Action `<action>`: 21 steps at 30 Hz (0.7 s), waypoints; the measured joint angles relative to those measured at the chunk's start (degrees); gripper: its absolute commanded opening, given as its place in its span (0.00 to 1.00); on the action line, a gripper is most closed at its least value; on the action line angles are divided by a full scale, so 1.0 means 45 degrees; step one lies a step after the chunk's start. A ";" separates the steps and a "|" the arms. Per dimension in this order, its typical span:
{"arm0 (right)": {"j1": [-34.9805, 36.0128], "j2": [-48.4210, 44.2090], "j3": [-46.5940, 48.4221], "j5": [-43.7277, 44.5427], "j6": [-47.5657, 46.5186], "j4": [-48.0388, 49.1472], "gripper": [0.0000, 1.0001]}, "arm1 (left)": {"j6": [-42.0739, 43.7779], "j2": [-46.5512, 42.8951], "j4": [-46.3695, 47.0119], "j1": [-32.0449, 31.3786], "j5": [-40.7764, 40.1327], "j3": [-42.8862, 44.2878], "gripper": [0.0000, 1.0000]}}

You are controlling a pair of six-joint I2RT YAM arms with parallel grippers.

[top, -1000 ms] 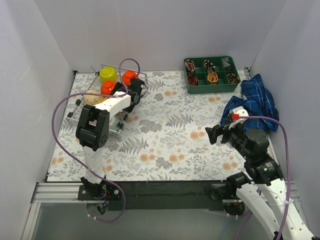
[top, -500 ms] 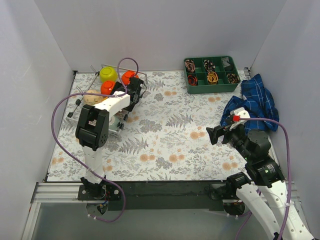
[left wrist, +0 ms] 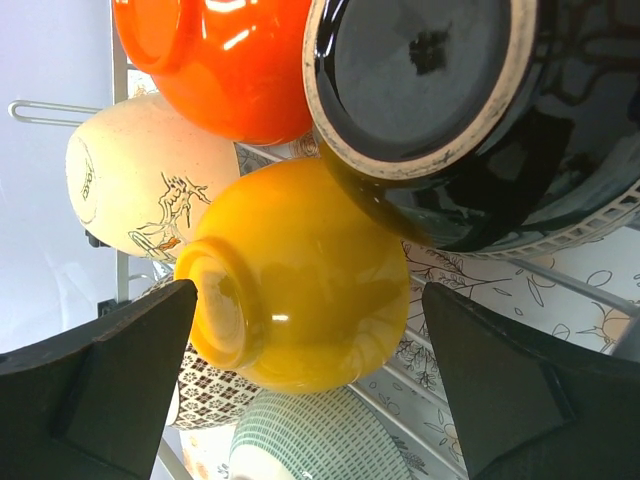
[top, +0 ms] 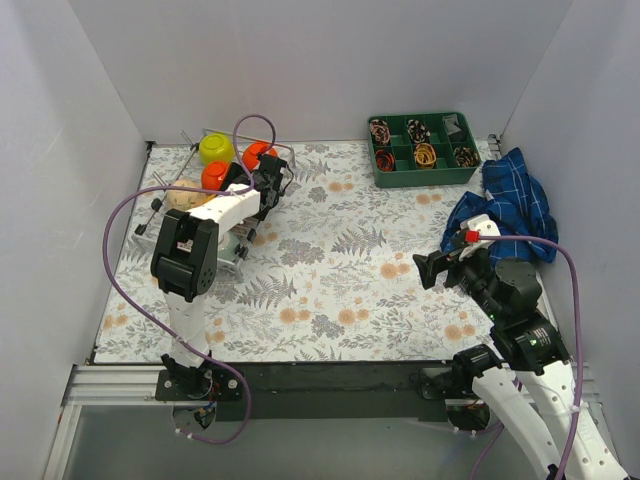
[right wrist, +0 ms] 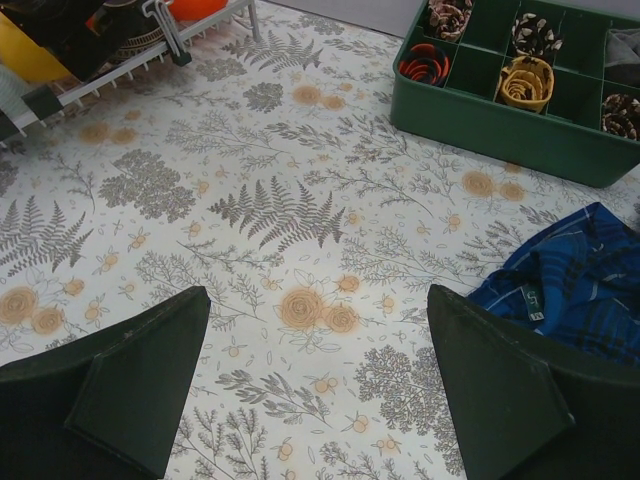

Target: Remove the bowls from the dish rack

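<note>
The dish rack (top: 205, 205) stands at the far left, holding a lime green bowl (top: 216, 148), red-orange bowls (top: 258, 153) and a beige bowl (top: 182, 197). My left gripper (top: 264, 186) reaches into it. In the left wrist view it (left wrist: 310, 292) is open, its jaws on either side of a yellow-orange bowl (left wrist: 320, 250) lying on its side. Around that bowl are a red-orange bowl (left wrist: 220, 60), a dark brown bowl (left wrist: 450, 110), a whitish bowl (left wrist: 140, 185), a brown-patterned bowl (left wrist: 215, 385) and a green-striped bowl (left wrist: 310, 440). My right gripper (right wrist: 318, 300) is open and empty above the floral table.
A green compartment tray (top: 380, 172) with small items sits at the back right, also in the right wrist view (right wrist: 500, 135). A blue checked cloth (top: 505, 205) lies to its right (right wrist: 570, 290). White walls enclose the table. The rack's corner shows in the right wrist view (right wrist: 120, 70).
My left gripper has edged slightly further back into the rack. My right arm shifted slightly and then held still.
</note>
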 measured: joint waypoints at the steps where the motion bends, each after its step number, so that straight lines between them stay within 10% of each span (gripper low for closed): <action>1: 0.0000 0.0005 0.0000 0.0000 -0.0005 0.0000 0.99 | -0.0029 0.0000 0.0039 0.0000 -0.0019 -0.0024 0.98; 21: 0.0000 0.0049 0.0282 0.0010 -0.0209 -0.0058 0.99 | -0.0495 -0.0262 -0.0486 0.0204 0.0588 -0.0107 0.98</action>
